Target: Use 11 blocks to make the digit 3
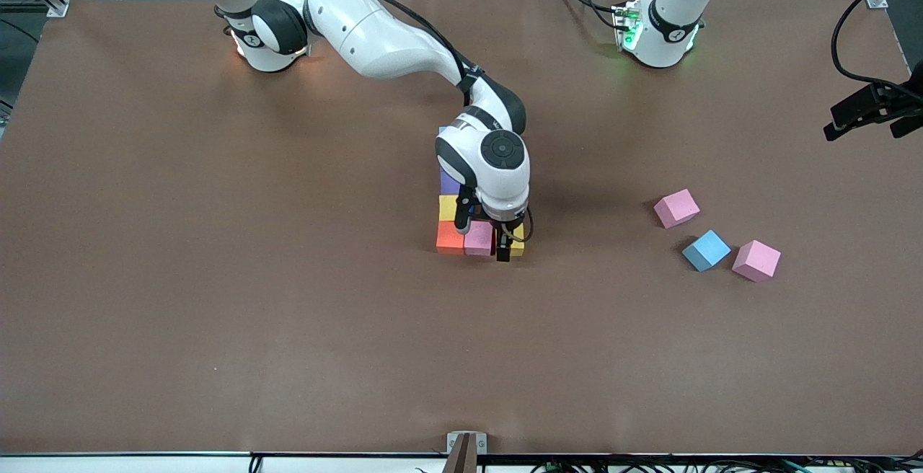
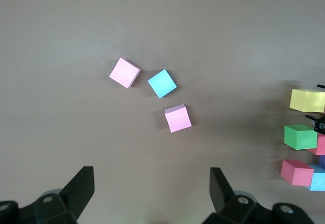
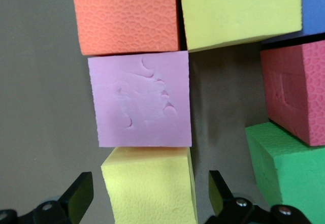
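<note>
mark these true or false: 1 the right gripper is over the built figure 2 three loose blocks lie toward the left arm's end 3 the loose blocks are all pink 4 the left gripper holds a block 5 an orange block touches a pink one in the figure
1. True: the right gripper hangs open around a yellow block.
2. True: two pink blocks and a light blue block.
3. False: one is light blue.
4. False: the left gripper is open and empty, above them.
5. True: the orange block touches the pink block.
</note>
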You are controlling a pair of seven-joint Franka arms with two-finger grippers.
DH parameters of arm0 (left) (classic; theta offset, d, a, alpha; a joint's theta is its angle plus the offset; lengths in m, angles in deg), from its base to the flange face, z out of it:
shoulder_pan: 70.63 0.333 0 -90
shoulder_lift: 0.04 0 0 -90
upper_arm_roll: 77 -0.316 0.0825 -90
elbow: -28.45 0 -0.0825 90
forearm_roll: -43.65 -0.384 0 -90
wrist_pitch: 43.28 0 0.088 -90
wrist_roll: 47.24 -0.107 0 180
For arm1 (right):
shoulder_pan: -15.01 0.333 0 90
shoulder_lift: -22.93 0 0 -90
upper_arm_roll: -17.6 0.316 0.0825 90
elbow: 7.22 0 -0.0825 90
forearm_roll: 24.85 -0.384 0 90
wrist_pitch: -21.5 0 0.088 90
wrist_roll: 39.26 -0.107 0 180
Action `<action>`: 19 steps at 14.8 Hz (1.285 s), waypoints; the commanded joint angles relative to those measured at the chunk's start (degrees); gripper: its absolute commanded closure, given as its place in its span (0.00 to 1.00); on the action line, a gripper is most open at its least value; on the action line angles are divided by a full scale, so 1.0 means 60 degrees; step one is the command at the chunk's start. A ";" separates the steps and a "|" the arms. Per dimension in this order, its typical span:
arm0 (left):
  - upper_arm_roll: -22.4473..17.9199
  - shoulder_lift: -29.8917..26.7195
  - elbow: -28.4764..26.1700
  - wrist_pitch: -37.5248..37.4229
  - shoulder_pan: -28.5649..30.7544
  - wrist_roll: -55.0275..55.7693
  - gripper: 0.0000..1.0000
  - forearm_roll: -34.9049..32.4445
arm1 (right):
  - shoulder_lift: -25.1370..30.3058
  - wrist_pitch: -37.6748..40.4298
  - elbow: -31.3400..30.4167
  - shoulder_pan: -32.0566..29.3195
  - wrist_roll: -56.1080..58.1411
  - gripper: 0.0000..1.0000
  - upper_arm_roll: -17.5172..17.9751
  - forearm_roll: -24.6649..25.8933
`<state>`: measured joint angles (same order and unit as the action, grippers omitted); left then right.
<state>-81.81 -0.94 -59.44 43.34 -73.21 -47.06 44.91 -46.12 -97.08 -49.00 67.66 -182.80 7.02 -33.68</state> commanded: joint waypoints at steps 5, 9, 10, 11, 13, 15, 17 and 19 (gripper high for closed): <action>-0.0063 0.0092 0.0205 -0.0008 -0.0068 -0.0074 0.00 0.0113 | 0.0039 0.0003 -0.0038 -0.0015 0.0046 0.01 0.0036 0.0169; -0.0063 0.0092 0.0205 -0.0008 -0.0068 -0.0031 0.00 0.0113 | 0.0039 0.0032 -0.0038 -0.0015 0.0119 0.01 0.0036 0.0169; -0.0063 0.0092 0.0205 -0.0008 -0.0068 -0.0030 0.00 0.0113 | 0.0039 0.0062 -0.0038 -0.0015 0.0148 0.01 0.0036 0.0169; -0.0063 0.0092 0.0205 -0.0008 -0.0068 -0.0030 0.00 0.0113 | 0.0053 0.0076 -0.0038 -0.0029 0.0163 0.01 0.0036 0.0169; -0.0063 0.0092 0.0205 -0.0008 -0.0068 -0.0030 0.00 0.0113 | 0.0097 0.0222 -0.0009 -0.0029 0.0265 0.01 0.0036 0.0169; -0.0063 0.0092 0.0205 -0.0008 -0.0054 -0.0045 0.00 0.0113 | 0.0330 0.0485 0.0050 -0.0088 0.0485 0.00 0.0050 0.0169; -0.0063 0.0092 0.0205 -0.0008 -0.0054 -0.0045 0.00 0.0113 | 0.0565 0.0676 0.0108 -0.0161 0.0573 0.00 0.0094 0.0155; -0.0063 0.0092 0.0205 -0.0008 -0.0054 -0.0045 0.00 0.0099 | 0.0857 0.0939 0.0123 -0.0234 0.0777 0.00 0.0124 0.0126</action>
<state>-81.81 -0.94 -59.40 43.34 -73.21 -47.06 44.91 -43.96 -93.76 -47.32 66.99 -179.77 6.88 -33.68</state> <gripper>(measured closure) 0.000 0.000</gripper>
